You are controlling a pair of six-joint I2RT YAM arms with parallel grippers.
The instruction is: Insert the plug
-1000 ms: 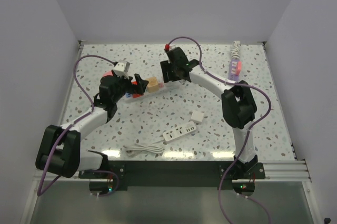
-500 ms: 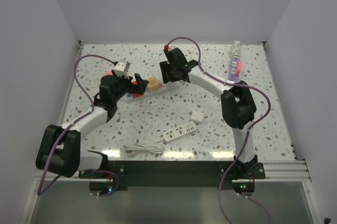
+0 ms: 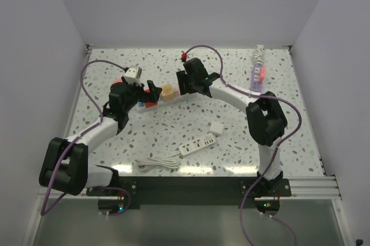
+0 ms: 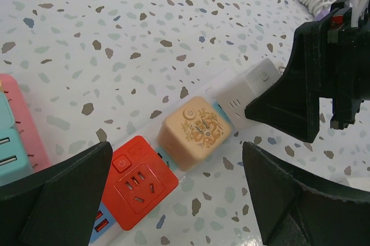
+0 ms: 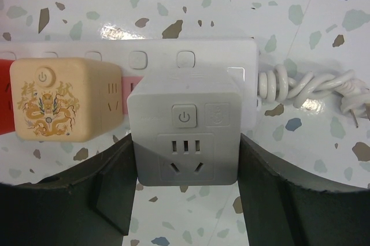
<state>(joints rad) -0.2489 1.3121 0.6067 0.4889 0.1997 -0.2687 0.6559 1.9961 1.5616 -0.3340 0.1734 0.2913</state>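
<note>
The right end effector has shifted slightly, clamped on the grey cube adapter held above the power strip. The left end effector stands wide. Insertion appears incomplete.

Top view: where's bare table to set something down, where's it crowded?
Bare: the right side of the table, between right arm and wall; the middle, between the cube-loaded strip and the small white strip. Crowded: far centre, where left gripper and right gripper flank the orange cube.
</note>
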